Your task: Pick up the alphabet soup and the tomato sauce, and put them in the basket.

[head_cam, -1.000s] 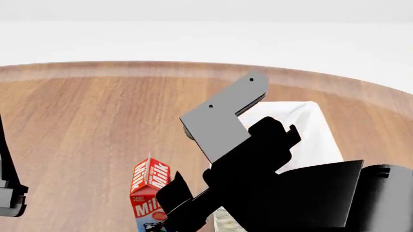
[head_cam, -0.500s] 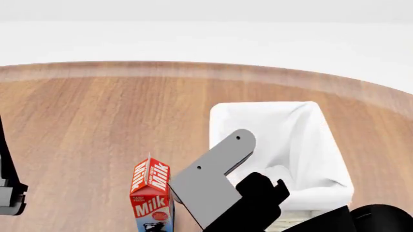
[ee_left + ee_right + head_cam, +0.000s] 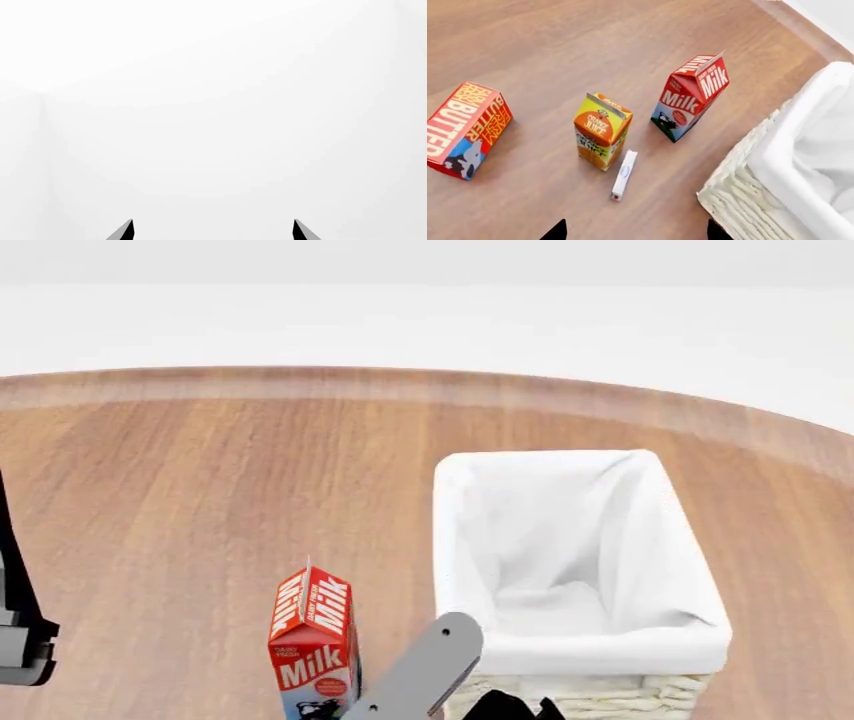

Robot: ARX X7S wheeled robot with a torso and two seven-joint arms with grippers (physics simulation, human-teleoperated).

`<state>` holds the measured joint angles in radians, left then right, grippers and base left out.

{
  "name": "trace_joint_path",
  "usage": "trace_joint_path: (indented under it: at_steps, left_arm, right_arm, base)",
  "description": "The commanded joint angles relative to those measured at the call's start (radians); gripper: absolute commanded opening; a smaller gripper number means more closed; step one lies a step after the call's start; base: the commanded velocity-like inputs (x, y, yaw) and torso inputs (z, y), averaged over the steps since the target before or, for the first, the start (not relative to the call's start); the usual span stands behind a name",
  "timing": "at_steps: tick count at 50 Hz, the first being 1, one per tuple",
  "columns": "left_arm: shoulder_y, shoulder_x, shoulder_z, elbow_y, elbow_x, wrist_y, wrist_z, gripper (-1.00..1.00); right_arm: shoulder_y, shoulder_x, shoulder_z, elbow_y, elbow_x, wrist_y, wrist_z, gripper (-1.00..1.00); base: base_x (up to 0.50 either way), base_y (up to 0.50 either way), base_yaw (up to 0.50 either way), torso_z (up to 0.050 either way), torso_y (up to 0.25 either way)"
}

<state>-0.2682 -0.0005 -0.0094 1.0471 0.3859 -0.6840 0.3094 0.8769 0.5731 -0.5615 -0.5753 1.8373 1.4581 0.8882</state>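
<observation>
Cream wicker basket (image 3: pixel 574 702) with white lining, red milk carton (image 3: pixel 314 645), brown wood-grain table (image 3: pixel 200 500).

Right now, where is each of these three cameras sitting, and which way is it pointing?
Head view: on the robot's head, looking forward and down at the wooden table, the basket and the milk carton; parts of both arms show at the lower edges.
Left wrist view: near the left gripper, facing blank white; only two fingertips show.
Right wrist view: near the right gripper, looking down at the butter box, orange juice carton and a small white stick.
Shared: head and right wrist views both show the milk carton and basket.
</observation>
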Motion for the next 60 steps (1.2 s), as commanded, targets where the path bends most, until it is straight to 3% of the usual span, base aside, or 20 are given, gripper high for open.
trace_joint_path:
  at_steps: [1,26,60]
  left_arm:
    - [0.0,0.0,0.0,0.0,0.0,0.0,0.0,1.0]
    - [-0.011,0.0,0.004,0.0,0.008,-0.008,0.006,1.0]
    - [0.009,0.0,-0.013,0.0,-0.013,0.014,-0.003,1.0]
  right_arm:
    - [-0.011,0.021,-0.062,-0.045,0.042,0.006,0.004,1.0]
    - [-0.057,0.047,-0.175,-0.151,0.052,0.034,-0.039,1.0]
    - [-0.205,-0.014,-0.24,-0.119,-0.248,-0.071,0.064,1.0]
  base:
    - [0.0,0.0,0.0,0.0,0.0]
    - [0.0,0.0,0.0,0.0,0.0]
    - [0.0,0.0,0.0,0.0,0.0]
